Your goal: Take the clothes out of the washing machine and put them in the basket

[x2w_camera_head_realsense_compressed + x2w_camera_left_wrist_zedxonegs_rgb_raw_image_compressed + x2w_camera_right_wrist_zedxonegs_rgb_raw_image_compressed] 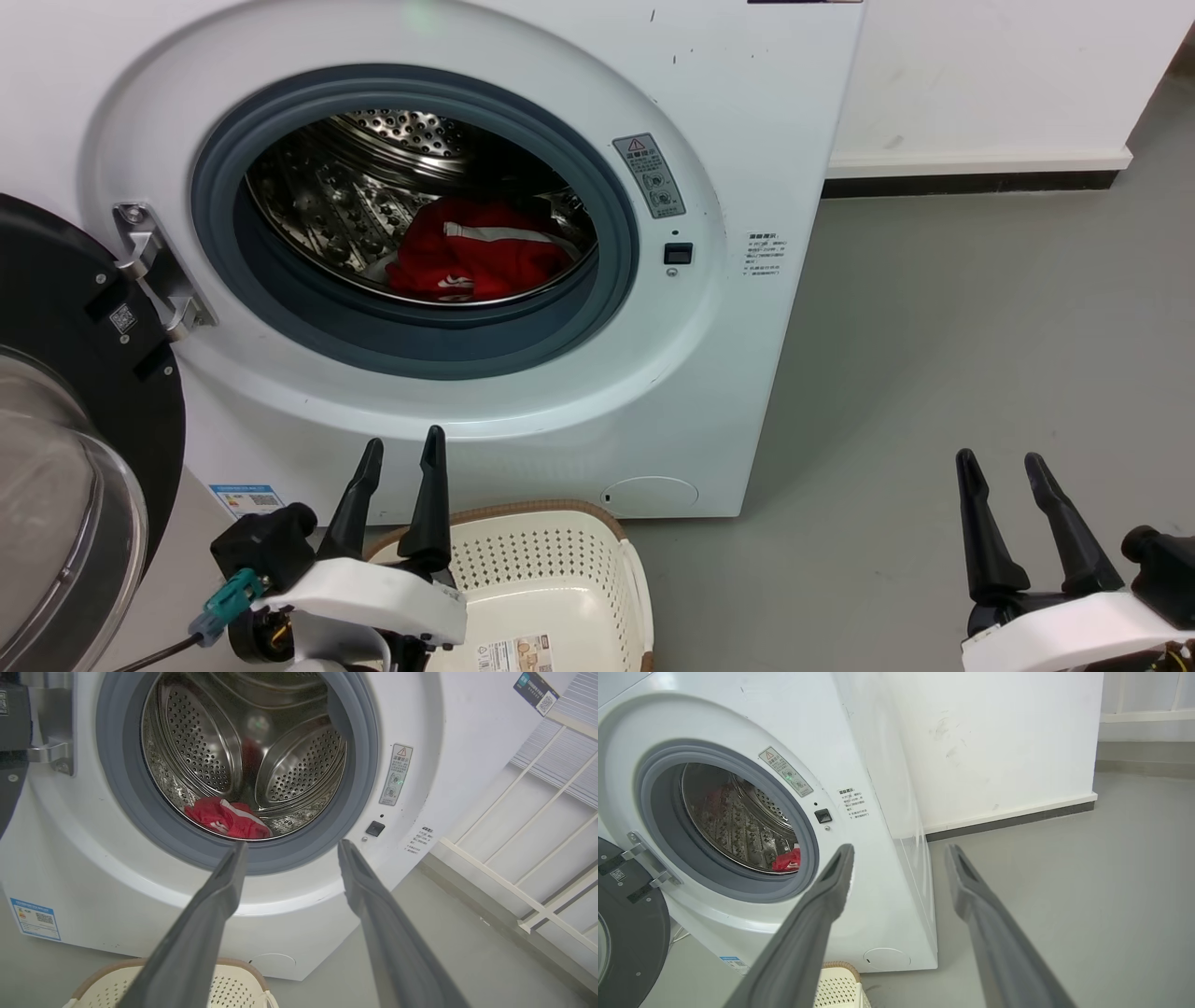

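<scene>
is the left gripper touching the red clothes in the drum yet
Apart. The head view shows the left gripper open, low by the basket, outside the washing machine, while the clothes lie inside the drum.

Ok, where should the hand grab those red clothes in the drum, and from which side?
Pinch the raised fold by the white stripe on the red clothes, coming in through the open porthole from the front, slightly above. They lie crumpled on the drum floor, so a high fold probably gives the left hand most to close on.
</scene>
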### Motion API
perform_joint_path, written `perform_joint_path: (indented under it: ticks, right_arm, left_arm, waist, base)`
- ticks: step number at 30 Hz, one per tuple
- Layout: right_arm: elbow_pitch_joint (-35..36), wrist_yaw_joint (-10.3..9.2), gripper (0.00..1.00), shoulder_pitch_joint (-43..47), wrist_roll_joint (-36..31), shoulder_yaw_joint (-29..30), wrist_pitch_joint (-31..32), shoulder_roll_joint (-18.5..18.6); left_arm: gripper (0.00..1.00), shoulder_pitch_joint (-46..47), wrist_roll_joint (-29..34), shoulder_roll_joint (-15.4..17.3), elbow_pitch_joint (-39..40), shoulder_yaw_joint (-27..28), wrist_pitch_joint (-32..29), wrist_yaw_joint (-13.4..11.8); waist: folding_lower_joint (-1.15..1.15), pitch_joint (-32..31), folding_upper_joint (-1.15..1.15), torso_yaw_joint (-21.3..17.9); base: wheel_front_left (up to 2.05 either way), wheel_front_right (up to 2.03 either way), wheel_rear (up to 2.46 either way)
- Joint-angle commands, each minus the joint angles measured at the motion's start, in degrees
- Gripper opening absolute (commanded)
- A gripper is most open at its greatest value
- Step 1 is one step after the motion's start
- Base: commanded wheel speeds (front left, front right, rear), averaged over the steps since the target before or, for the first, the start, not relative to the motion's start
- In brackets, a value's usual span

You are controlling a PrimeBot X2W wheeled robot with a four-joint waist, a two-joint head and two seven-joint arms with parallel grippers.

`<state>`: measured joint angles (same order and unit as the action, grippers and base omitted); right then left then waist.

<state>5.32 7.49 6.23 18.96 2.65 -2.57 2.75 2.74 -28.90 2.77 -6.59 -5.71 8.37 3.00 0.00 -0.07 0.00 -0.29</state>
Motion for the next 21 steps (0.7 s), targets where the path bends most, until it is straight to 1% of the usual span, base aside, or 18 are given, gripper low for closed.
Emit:
perform_joint_path:
  ticks: [1,21]
  right_arm:
    - [1.2,0.0,1.0,0.3,-1.7,-0.2,-0.3,0.2]
    - [3.7,0.0,1.0,2.4,-10.8,-0.9,0.0,0.2]
  left_arm:
    - [1.0,0.0,1.6,0.2,0.4,-0.3,0.6,-0.3]
    - [1.0,-0.9,13.1,1.2,0.6,-1.0,3.2,-2.5]
  waist:
    - [0.0,0.0,0.0,0.0]
    - [0.0,0.0,0.0,0.5]
  base:
    - [0.0,0.0,0.0]
    - [0.0,0.0,0.0]
